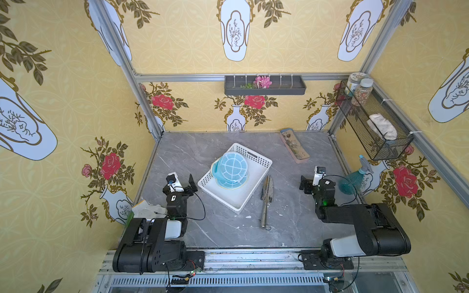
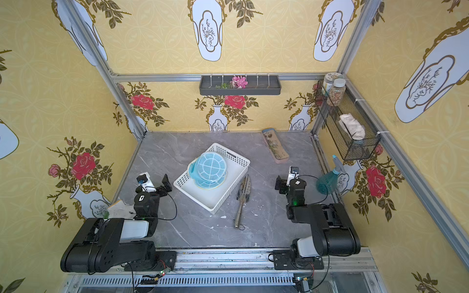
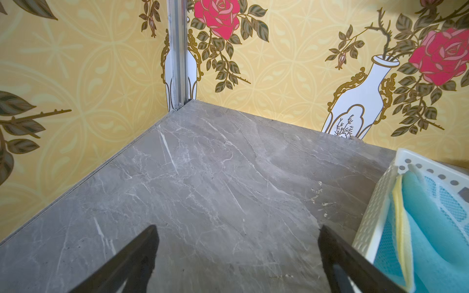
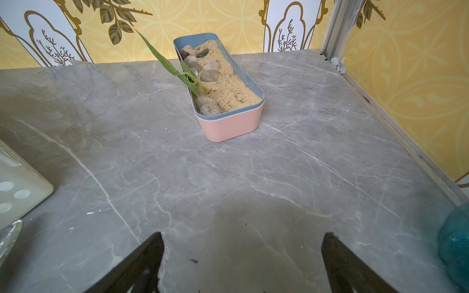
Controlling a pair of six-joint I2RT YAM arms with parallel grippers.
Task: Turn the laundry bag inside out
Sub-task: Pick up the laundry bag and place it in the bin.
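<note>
- The left claw [image 1: 191, 182] hangs well above the bench [image 1: 228, 228] at the left edge. Its jaws are spread wide with nothing between them, and the left wrist view shows only bare stone in the gap.
- The white basket [image 1: 253, 153] sits mid-bench, just to the right of that claw. Its long axis runs slantwise, with the near end toward the left arm and the far end toward the back right.
- The laundry bag [image 1: 232, 168] lies in the far half of the basket, one round ribbed face up and a little tilted. As a drum it has no real long axis. A blue fold with yellow trim [image 3: 401, 223] droops on the side facing the left claw, so the bag's mouth probably lies there.
- The bag is ahead and to the right of the left claw, which looks the nearer of the two, with only the basket wall between them.
- A metal trowel [image 1: 267, 194] lies beside the basket's right wall, handle toward the robot.
- The right claw [image 1: 305, 184] is also wide and empty. It stands well apart from the bag, with the trowel between them, and faces a planter [image 4: 229, 121] at the back.
- A teal spray bottle [image 1: 351, 181] stands at the right edge, just beside the right arm.
</note>
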